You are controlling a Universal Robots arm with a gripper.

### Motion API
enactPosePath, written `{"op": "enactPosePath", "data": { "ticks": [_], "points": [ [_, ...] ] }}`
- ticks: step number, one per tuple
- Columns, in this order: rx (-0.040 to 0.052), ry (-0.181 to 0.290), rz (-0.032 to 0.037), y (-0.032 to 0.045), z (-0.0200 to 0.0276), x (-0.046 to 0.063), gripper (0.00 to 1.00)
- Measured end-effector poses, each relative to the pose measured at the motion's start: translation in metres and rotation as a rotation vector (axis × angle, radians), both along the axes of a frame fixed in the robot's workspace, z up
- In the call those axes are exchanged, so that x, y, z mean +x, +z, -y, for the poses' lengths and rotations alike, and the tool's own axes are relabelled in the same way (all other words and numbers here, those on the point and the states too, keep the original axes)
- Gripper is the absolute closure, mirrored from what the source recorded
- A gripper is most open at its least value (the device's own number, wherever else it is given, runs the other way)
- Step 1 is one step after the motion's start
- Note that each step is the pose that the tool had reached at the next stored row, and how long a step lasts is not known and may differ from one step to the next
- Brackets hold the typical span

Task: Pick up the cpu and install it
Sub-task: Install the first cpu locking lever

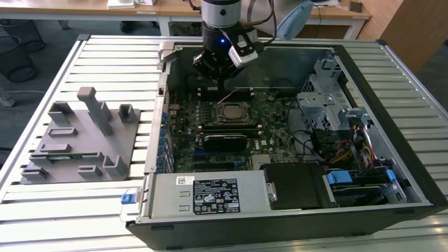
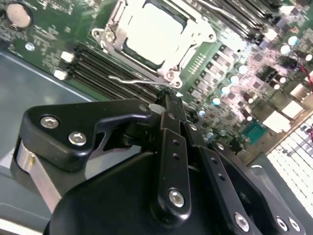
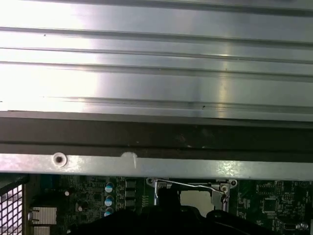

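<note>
On the exterior view's left, a grey holder tray [image 1: 77, 142] sits on the slatted metal table [image 1: 112, 58], well apart from my claw. A thin green stick [image 1: 66, 155] lies in one of its slots, near the tray's near edge.

Just right of the tray stands the open computer case [image 1: 392, 131], lying on its side with the green board [image 1: 280, 142] exposed. A grey power box [image 1: 206, 195] with a label fills the near left corner of the case; a drive cage [image 1: 329, 94] and coloured cables [image 1: 343, 152] crowd the right side.

The cpu [image 1: 232, 111] lies flat in the socket frame [image 1: 232, 119] near the middle of the board, silver top up. In the second wrist view the cpu [image 2: 154, 27] sits squarely inside the metal frame [image 2: 195, 36], with a thin lever [image 2: 139, 81] running along the frame's edge.

My claw [image 1: 220, 79] hangs above the board, just on the far side of the socket, not touching the cpu. In the second wrist view my fingers [image 2: 168, 122] appear pressed together with nothing between them, though the tips are partly hidden, so closed and empty is my best reading.
</note>
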State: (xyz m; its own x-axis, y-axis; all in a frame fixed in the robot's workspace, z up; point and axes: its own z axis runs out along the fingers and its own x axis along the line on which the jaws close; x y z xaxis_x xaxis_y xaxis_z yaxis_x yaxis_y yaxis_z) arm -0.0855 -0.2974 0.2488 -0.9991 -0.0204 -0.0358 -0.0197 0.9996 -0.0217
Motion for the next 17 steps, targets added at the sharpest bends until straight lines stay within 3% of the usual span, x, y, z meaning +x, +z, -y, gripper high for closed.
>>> {"op": "enactPosePath", "data": {
  "ticks": [1, 2, 4, 5, 17],
  "points": [
    [0.0033, 0.000, 0.0001, -0.0001, 0.0001, 0.0012, 0.89],
    [0.0131, 0.000, -0.0001, -0.0002, 0.0003, 0.0018, 0.89],
    [0.0422, 0.000, 0.0001, -0.0006, 0.0011, 0.0024, 0.89],
    [0.0475, 0.000, 0.0000, -0.0009, 0.0016, 0.0025, 0.89],
    [0.0461, 0.032, -0.0008, -0.0078, 0.0016, 0.0081, 0.89]
  ]
}}
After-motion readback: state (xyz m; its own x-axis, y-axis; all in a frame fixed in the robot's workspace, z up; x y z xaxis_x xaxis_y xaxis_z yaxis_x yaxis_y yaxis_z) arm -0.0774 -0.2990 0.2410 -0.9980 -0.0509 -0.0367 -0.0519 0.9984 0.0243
